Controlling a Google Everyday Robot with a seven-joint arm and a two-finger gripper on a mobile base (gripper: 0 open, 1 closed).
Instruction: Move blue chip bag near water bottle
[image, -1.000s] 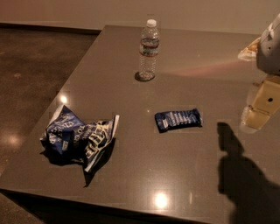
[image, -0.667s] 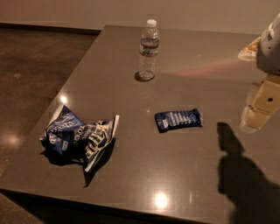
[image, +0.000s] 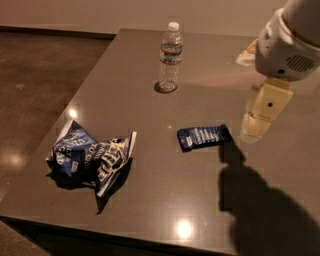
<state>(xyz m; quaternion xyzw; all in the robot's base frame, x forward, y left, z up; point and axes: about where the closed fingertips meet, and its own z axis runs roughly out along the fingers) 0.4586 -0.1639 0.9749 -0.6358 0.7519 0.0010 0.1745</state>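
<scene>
One camera, one view. Placed high, on the near side of the tabletop (image: 150, 200), tilted down and facing across it toward the far wall (image: 125, 12). Middle distance: most of the tabletop in frame, floor (image: 35, 75) at left. Arm (image: 290, 45) close to the lens at upper right; hand (image: 256, 127) hangs over the tabletop's right side.
</scene>
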